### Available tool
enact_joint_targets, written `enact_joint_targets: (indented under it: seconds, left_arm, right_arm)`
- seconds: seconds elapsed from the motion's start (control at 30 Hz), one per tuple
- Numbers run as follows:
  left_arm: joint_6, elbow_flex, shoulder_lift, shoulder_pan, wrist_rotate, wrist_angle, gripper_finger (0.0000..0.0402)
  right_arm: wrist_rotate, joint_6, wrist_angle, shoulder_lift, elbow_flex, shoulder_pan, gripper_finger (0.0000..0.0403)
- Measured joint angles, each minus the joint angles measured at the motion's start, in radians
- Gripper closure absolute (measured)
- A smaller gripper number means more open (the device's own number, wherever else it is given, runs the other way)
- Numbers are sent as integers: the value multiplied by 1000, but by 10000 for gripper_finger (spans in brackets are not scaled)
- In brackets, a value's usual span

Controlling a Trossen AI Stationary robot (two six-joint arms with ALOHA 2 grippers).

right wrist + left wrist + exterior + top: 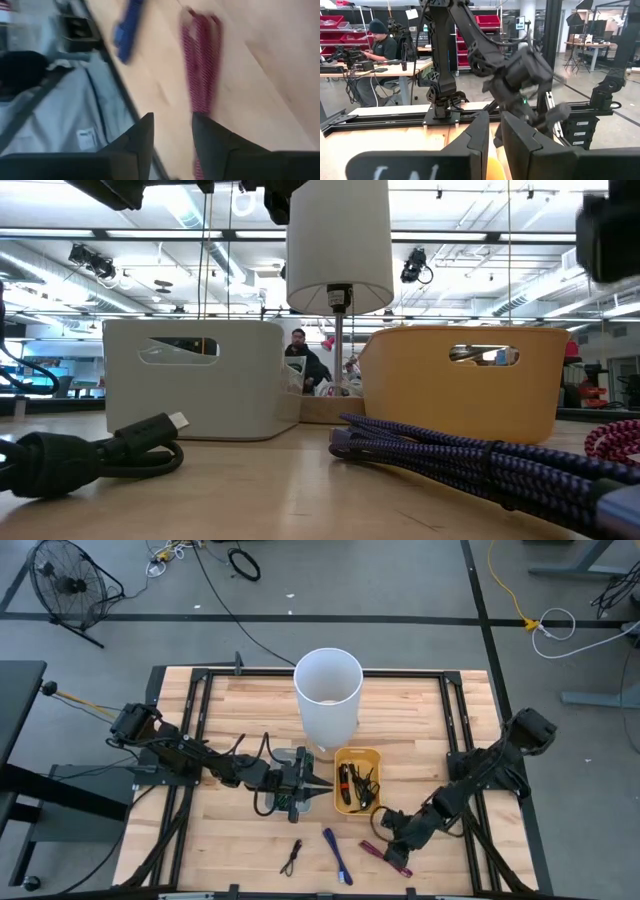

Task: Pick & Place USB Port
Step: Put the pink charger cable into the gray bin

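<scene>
Right gripper (388, 824) low at near right of table (240, 850), just beside the red-pink cable (392, 858). In the right wrist view its fingers (142, 140) stand a bit apart w/ nothing between them; the cable lies on the wood just ahead, blue cable (337, 855) to its left. Left gripper (322, 786) sits mid-table btwn white bin (292, 755) and yellow bin (347, 755); fingers (481, 137) nearly together w/ a narrow gap, can't tell if anything's pinched. Yellow bin holds dark cables (hard to sort out). Black cable (292, 858) lies near edge, left of blue one. White cylinder (328, 690) stands beyond the bins.
</scene>
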State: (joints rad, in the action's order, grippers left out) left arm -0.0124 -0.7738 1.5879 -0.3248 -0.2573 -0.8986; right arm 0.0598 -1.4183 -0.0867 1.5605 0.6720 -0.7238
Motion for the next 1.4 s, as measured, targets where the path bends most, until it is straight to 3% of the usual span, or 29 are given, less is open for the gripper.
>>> enact_joint_targets:
  seconds: [0.23,0.97,1.4]
  left_arm:
    - [0,0,0,0,0,0,344]
    - [0,0,0,0,0,15,344]
    - [0,0,0,0,0,15,344]
  right_arm:
    - [136,-17,-7,57,0,4,269]
    - [-29,69,20,56,0,5,269]
    - [-43,65,21,56,0,4,269]
